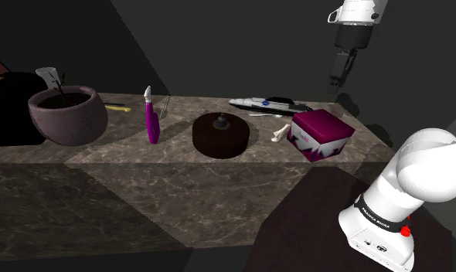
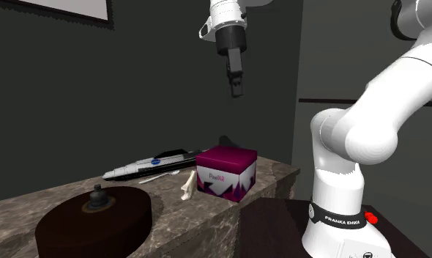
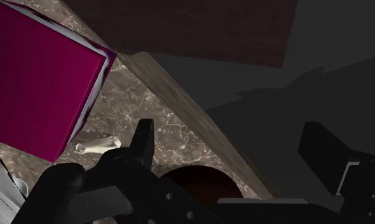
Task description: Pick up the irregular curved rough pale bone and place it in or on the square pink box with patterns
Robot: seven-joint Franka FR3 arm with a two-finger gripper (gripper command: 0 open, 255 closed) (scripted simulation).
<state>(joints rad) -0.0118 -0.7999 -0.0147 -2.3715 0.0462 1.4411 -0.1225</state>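
Across the shoulder view from the left, the bench (image 1: 141, 166) carries a dark bowl (image 1: 67, 116), a purple bottle (image 1: 151, 117) and a dark round dish (image 1: 220, 134) with a knob. Then comes the pale bone (image 1: 279, 133), lying flat just beside the magenta box (image 1: 321, 134), at its nine o'clock. A white toy shuttle (image 1: 263, 103) lies at the bone's twelve o'clock. The gripper (image 1: 339, 81) hangs high at the box's one o'clock, fingers apart and empty. I judge this the approach step, with nothing grasped yet. Next, the gripper needs to travel toward seven o'clock and descend, straddling the bone's thin shaft without nudging the box.
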